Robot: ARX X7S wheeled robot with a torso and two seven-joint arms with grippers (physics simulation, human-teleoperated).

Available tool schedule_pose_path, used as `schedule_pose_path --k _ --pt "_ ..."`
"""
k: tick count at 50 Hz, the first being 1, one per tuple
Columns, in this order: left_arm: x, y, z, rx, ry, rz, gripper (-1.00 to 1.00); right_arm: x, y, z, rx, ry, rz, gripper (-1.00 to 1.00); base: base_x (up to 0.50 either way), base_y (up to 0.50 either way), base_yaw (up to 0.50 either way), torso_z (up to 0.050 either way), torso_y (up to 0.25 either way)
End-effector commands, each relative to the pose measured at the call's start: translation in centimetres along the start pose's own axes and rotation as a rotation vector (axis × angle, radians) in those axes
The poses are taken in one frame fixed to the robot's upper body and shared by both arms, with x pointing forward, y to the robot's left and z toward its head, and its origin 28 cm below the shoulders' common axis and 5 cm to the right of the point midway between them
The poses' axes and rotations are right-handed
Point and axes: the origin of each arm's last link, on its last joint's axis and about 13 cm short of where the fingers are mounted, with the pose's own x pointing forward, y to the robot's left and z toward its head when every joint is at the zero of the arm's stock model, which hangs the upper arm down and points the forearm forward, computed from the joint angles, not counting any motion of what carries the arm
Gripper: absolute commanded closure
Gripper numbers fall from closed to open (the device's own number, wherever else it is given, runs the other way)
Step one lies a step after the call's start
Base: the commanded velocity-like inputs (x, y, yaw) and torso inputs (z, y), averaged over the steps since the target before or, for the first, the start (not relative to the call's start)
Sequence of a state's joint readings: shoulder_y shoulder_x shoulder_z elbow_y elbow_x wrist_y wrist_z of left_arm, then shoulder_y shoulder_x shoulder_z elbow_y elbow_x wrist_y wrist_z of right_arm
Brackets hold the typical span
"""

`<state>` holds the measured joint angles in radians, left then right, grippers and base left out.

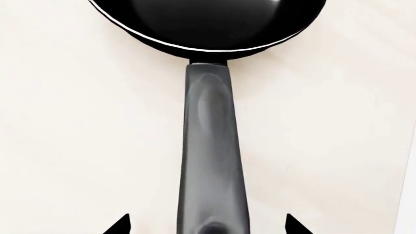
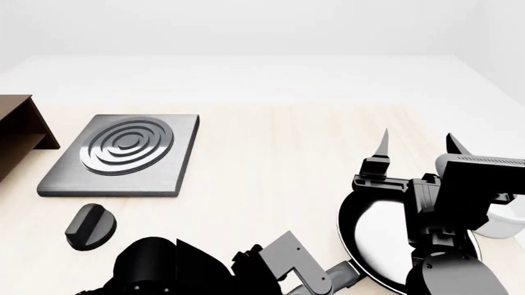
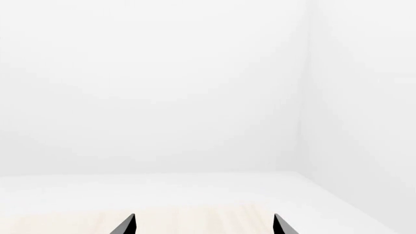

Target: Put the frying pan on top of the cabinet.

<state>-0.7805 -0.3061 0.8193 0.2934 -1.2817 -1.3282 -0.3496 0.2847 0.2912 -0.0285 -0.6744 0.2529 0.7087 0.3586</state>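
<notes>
Hotplate (image 2: pixel 123 155) between frying pan (image 2: pixel 373 236) and cabinet (image 2: pixel 21 132)

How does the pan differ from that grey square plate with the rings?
The pan is round and glossy black with a pale-reflecting inside; the hotplate is square, matte grey, with raised concentric rings. The pan has a long handle; the hotplate has none. The pan lies under the robot's arms at the table's near right; the hotplate lies uncovered at far left. Both rest flat on the table.

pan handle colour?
Dark grey-black with a soft sheen; the frying pan handle shows best in the left wrist view.
</notes>
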Motion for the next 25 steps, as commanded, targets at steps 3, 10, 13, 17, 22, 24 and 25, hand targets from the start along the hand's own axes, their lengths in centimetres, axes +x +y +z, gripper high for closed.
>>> schedule_pose_path --k 3,10,13,17,22,24,25 --pt "1.25 -0.10 -1.09 -0.031 0.053 -0.031 -1.00 0.02 0.00 -0.01 -0.001 -0.001 0.001 -1.00 0.00 0.00 0.00 0.000 0.000" --pt "1.36 0.13 -1.18 -0.048 0.052 0.004 1.00 0.01 0.05 -0.06 -0.003 0.000 0.002 -1.00 0.00 0.00 0.00 0.000 0.000" --pt "1.41 0.19 -1.17 -0.049 0.053 0.009 1.00 0.02 0.08 -0.11 -0.004 0.000 0.003 -1.00 0.00 0.00 0.00 0.000 0.000" --pt "1.41 0.24 -1.16 -0.052 0.058 0.018 1.00 0.00 0.05 -0.09 -0.003 0.000 0.003 -1.00 0.00 0.00 0.00 0.000 0.000" --pt "1.15 0.45 -1.02 -0.049 0.054 0.036 1.00 -0.03 0.05 -0.06 -0.003 -0.001 0.004 -1.00 0.00 0.00 0.00 0.000 0.000" --pt "0.87 0.64 -0.90 -0.041 0.037 0.062 1.00 -0.04 0.04 -0.04 -0.002 -0.002 0.003 -1.00 0.00 0.00 0.00 0.000 0.000" --pt "0.75 0.76 -0.86 -0.037 0.031 0.073 1.00 -0.04 0.03 -0.03 -0.002 -0.002 0.002 -1.00 0.00 0.00 0.00 0.000 0.000"
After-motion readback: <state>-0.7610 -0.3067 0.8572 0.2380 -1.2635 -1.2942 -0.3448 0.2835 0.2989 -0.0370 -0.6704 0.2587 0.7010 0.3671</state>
